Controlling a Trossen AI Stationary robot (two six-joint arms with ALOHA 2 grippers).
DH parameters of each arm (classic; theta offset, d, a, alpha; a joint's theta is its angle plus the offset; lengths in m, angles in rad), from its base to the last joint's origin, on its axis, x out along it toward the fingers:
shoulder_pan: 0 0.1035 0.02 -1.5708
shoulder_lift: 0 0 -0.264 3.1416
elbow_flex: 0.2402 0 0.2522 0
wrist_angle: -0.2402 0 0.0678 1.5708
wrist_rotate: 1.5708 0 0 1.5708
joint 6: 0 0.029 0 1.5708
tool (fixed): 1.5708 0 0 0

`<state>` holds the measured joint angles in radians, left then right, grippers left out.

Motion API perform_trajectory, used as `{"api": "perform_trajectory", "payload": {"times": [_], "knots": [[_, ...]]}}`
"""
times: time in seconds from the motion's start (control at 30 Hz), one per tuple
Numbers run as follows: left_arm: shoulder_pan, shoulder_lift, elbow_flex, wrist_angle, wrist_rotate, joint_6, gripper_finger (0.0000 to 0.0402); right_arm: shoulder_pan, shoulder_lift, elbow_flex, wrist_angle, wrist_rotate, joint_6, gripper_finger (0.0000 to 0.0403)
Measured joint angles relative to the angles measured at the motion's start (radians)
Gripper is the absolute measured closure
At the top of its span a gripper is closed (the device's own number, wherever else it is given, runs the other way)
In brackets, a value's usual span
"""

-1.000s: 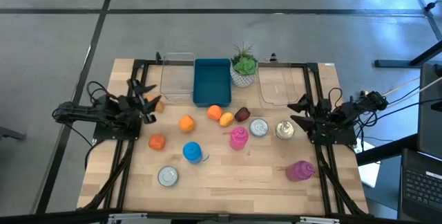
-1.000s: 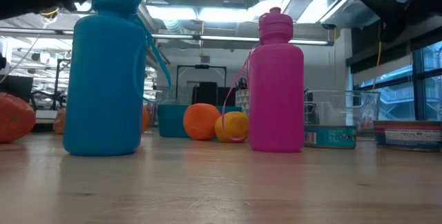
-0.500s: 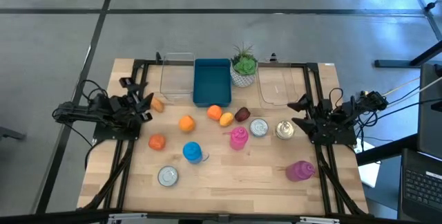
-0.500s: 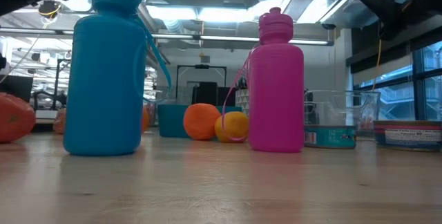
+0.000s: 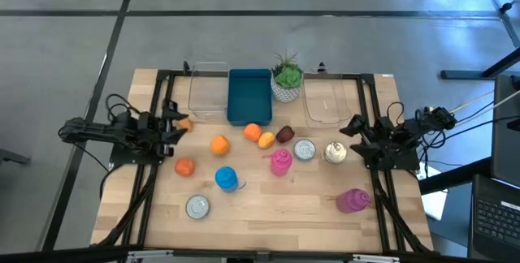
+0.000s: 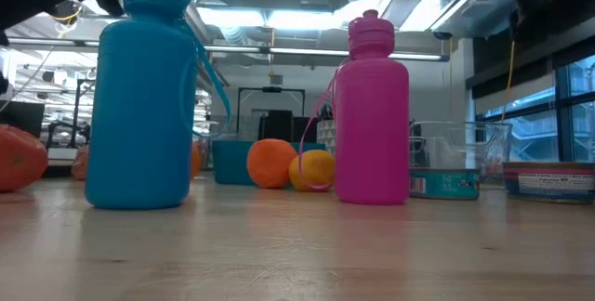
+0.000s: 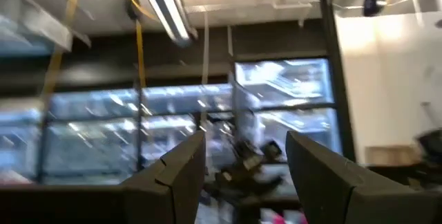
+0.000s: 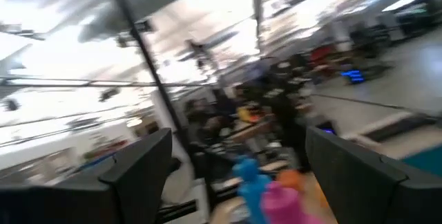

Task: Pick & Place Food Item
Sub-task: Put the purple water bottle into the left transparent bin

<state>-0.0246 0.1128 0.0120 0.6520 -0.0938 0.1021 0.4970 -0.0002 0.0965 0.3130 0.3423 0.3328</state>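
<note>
Since the earlier frame the left claw [image 5: 173, 120] has shifted slightly toward the worktop's [image 5: 276, 210] front edge, leaving the small orange food item [image 5: 186, 123] lying just beside its tips. Its fingers [image 7: 181, 175] stand parted, holding nothing. 2 oranges [image 5: 219, 144] lie nearby, the blue bin [image 5: 249, 95] behind. At the right edge, the right claw [image 5: 352, 130] gapes wide, empty.

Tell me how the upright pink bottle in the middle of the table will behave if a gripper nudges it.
The pink bottle stands tall on a narrow base, so a high nudge would probably tip it. Its smooth, round plastic body would likely roll once down. It may slip between fingers.
</note>
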Motion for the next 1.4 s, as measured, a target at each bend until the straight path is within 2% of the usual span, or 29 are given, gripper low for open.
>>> {"api": "perform_trajectory", "payload": {"times": [0.13,0.2,0.4,0.53,0.67,0.8,0.9,1.03,1.2,1.4], "knots": [[0.0,0.121,0.013,0.007,0.011,-0.101,0.0209,0.002,0.038,0.066,-0.062,-0.044,-0.004,0.0074],[0.0,0.204,0.03,0.024,0.015,-0.134,0.0208,0.002,0.084,0.127,-0.148,-0.044,-0.012,0.0074],[-0.035,0.485,0.091,0.221,0.037,-0.139,0.0208,0.002,0.291,0.355,-0.475,-0.069,-0.002,0.0074],[-0.067,0.647,0.15,0.316,0.037,-0.086,0.0209,0.002,0.43,0.5,-0.641,-0.161,0.064,0.0074],[-0.079,0.778,0.251,0.328,0.036,0.01,0.021,0.002,0.545,0.607,-0.759,-0.308,0.2,0.0074],[-0.079,0.898,0.352,0.316,0.036,0.055,0.0208,0.024,0.666,0.66,-0.847,-0.411,0.344,0.0074],[-0.079,0.979,0.415,0.317,0.051,0.059,0.021,0.059,0.756,0.699,-0.916,-0.414,0.429,0.0074],[-0.079,1.076,0.471,0.313,0.064,0.076,0.0209,0.093,0.869,0.794,-1.132,-0.416,0.497,0.0074],[-0.079,1.164,0.538,0.316,0.065,0.059,0.0208,0.114,0.972,0.978,-1.482,-0.321,0.526,0.0074],[-0.093,1.271,0.625,0.317,0.099,0.006,0.0208,0.133,1.054,1.101,-1.715,-0.284,0.558,0.0074]]}}
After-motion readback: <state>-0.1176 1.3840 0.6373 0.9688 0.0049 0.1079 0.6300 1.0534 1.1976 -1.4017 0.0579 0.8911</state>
